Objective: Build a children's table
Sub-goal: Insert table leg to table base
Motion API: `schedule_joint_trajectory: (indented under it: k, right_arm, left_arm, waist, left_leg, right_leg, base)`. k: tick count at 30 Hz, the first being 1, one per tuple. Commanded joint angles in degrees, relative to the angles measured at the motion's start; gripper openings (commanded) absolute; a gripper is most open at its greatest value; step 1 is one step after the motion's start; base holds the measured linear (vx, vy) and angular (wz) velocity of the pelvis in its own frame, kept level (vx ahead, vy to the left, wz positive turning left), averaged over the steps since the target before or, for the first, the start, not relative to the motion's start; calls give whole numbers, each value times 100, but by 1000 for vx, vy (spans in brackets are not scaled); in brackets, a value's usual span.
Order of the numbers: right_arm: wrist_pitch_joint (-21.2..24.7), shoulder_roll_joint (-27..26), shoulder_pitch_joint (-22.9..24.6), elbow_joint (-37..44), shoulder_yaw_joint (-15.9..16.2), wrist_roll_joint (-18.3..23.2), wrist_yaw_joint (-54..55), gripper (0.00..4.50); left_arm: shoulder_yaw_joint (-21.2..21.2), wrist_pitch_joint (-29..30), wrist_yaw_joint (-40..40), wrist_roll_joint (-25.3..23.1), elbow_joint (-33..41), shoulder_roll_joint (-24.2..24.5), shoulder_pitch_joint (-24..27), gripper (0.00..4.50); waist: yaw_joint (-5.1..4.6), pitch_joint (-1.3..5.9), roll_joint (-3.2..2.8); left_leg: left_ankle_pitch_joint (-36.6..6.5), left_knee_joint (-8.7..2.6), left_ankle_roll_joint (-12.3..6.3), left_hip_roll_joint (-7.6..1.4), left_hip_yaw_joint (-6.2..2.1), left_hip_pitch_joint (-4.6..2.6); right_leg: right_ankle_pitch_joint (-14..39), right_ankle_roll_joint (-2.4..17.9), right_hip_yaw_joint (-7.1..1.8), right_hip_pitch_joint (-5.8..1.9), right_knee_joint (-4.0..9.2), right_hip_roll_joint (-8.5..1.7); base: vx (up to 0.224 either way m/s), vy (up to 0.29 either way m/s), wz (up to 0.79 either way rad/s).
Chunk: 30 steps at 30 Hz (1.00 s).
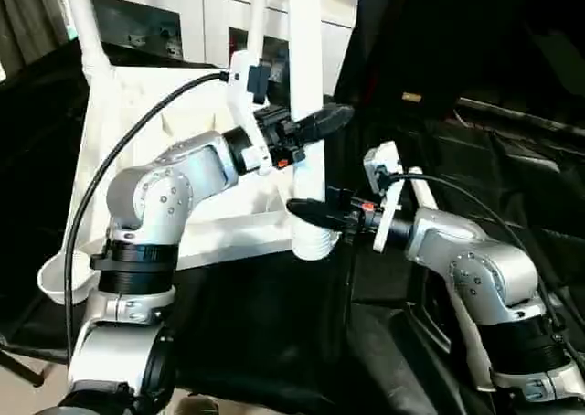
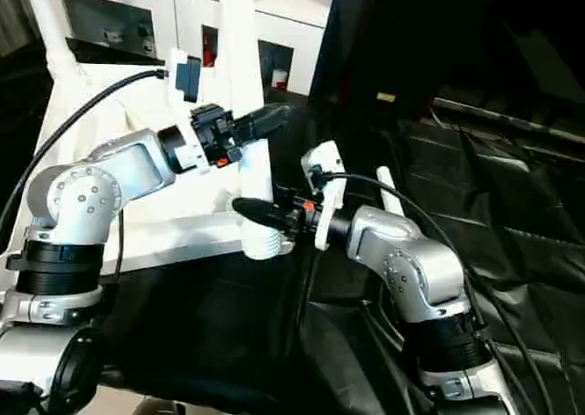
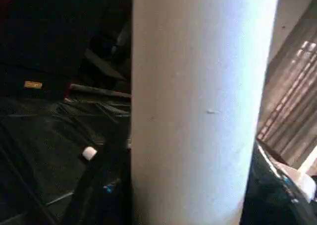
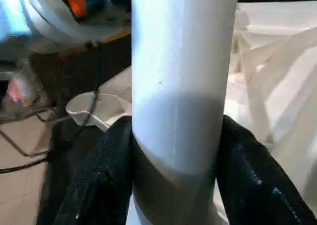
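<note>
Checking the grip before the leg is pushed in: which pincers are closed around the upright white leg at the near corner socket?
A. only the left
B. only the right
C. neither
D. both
B: the left pincer is open higher up, the right pincer clasps the leg just above the socket.

Wore brushed-silver forearm shells, left (image 1: 169,182) and right (image 1: 475,260), dotted with small round screws at rounded elbow housings. Ended in two glossy black tapered fingers per gripper, left (image 1: 322,121), right (image 1: 311,213). Carried white wrist camera brackets, orange-red accents, black ribbed joint rings, and black cables looping toward ten o'clock.
</note>
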State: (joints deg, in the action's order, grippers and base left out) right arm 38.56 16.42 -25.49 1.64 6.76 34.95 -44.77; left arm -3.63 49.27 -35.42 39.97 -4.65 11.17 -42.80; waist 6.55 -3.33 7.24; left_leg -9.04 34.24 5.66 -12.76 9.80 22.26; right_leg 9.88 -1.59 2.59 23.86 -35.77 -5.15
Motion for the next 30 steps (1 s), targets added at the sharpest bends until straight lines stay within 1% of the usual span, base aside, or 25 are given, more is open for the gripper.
schedule_joint_trajectory:
  k: [1,2,3,4,6,7,8,9,10,12,13,14,15,16,18,19,20,21,24,26,30]
  right_arm:
    - [65,112,6,143,-384,410,-352,188]
    - [127,157,38,196,-489,614,-522,188]
    - [215,206,65,248,-587,828,-706,188]
    - [319,263,90,304,-674,1022,-858,188]
    - [456,341,118,364,-753,1242,-1050,188]
    - [543,391,144,412,-797,1379,-1171,187]
    - [650,479,178,472,-820,1499,-1309,187]
    - [650,479,178,472,-820,1499,-1309,187]
    - [730,583,213,532,-802,1572,-1470,187]
    - [840,710,271,619,-790,1692,-1665,187]
    - [886,768,298,659,-775,1735,-1746,187]
    - [901,792,311,675,-765,1746,-1778,187]
    - [921,836,336,704,-737,1747,-1830,187]
    - [939,864,352,723,-709,1741,-1861,187]
    - [949,876,358,732,-695,1738,-1874,187]
    - [1003,926,391,770,-642,1756,-1916,187]
    - [1038,954,403,786,-626,1774,-1933,187]
    - [1045,959,411,787,-622,1774,-1932,187]
    - [1078,978,446,802,-613,1771,-1925,187]
    - [1091,1000,458,817,-600,1779,-1940,187]
    - [1093,1065,498,873,-517,1721,-1999,187]
  left_arm:
    - [123,-59,-247,12,77,57,180,289]
    - [85,-51,-412,119,122,92,265,299]
    - [48,-30,-598,245,183,129,346,299]
    - [-11,81,-842,472,281,171,431,304]
    - [-79,192,-1039,683,357,202,505,304]
    - [-120,259,-1162,816,412,225,561,304]
    - [-151,312,-1314,955,484,245,619,304]
    - [-151,312,-1314,955,484,245,619,304]
    - [-173,352,-1382,1029,514,246,642,304]
    - [-268,396,-1431,1177,509,194,614,304]
    - [-322,416,-1426,1234,469,169,572,304]
    - [-337,418,-1434,1251,452,164,555,304]
    - [-340,404,-1490,1267,428,171,528,287]
    - [-319,401,-1507,1247,417,183,510,270]
    - [-306,401,-1508,1233,412,189,501,270]
    - [-182,379,-1629,1218,470,252,498,267]
    - [-120,368,-1662,1209,502,285,495,257]
    - [-95,368,-1687,1217,530,295,496,241]
    - [-5,440,-1784,1279,637,329,503,227]
    - [10,497,-1814,1306,665,343,507,200]
    - [189,562,-1894,1202,694,457,511,190]
  waist:
    - [12,401,-114]
    - [17,404,-104]
    - [21,407,-110]
    - [28,402,-115]
    - [29,398,-113]
    - [34,395,-129]
    - [36,390,-124]
    - [38,387,-158]
    - [35,379,-139]
    - [39,370,-136]
    - [42,371,-136]
    - [51,361,-129]
    - [47,365,-125]
    - [44,364,-141]
    - [40,364,-128]
    - [34,362,-131]
    - [41,366,-149]
    - [40,368,-142]
    - [47,375,-158]
    - [48,383,-156]
    - [47,383,-168]
  left_leg:
    - [-1454,-436,410,9,37,-112]
    - [-1435,-440,393,1,37,-105]
    - [-1418,-439,360,4,43,-116]
    - [-1434,-435,350,9,46,-115]
    - [-1487,-437,356,7,48,-118]
    - [-1518,-437,357,4,47,-119]
    - [-1532,-444,363,1,46,-113]
    - [-1551,-449,363,5,43,-121]
    - [-1690,-453,378,2,40,-123]
    - [-1768,-458,392,-5,34,-124]
    - [-1790,-449,393,2,37,-124]
    - [-1872,-452,388,3,33,-130]
    - [-1878,-453,391,1,28,-122]
    - [-1910,-455,405,0,18,-123]
    - [-1919,-456,417,-1,11,-119]
    - [-1925,-457,416,1,11,-121]
    - [-1909,-458,418,0,6,-120]
    - [-1904,-459,417,-2,6,-124]
    - [-1872,-459,423,-8,8,-127]
    - [-1793,-462,431,-11,8,-116]
    - [-1709,-456,420,-3,19,-121]
  right_leg:
    - [1317,715,-120,-264,415,-169]
    - [1248,760,-119,-274,409,-173]
    - [1167,819,-117,-277,398,-166]
    - [1204,848,-116,-277,394,-169]
    - [1258,867,-116,-272,393,-162]
    - [1313,870,-118,-271,401,-172]
    - [1356,862,-118,-269,407,-173]
    - [1394,865,-117,-266,412,-173]
    - [1607,821,-112,-262,440,-172]
    - [1790,766,-116,-252,464,-185]
    - [1837,762,-116,-250,465,-184]
    - [2013,722,-112,-244,493,-186]
    - [2062,702,-113,-246,498,-195]
    - [2218,630,-108,-234,517,-200]
    - [2291,593,-104,-231,524,-200]
    - [2307,586,-103,-225,534,-199]
    - [2290,581,-104,-230,527,-200]
    - [2277,575,-104,-229,528,-197]
    - [2081,659,-106,-222,503,-191]
    - [1883,722,-104,-240,473,-185]
    - [1709,781,-109,-250,459,-177]
  base:
    - [0,0,0]
    - [0,0,0]
    - [0,0,0]
    - [0,0,0]
    - [0,0,0]
    - [0,0,0]
    - [0,0,0]
    - [0,0,0]
    - [0,0,0]
    - [0,0,0]
    - [0,0,0]
    - [0,0,0]
    - [0,0,0]
    - [0,0,0]
    - [0,0,0]
    - [0,0,0]
    - [0,0,0]
    - [0,0,0]
    - [0,0,0]
    - [0,0,0]
    - [0,0,0]
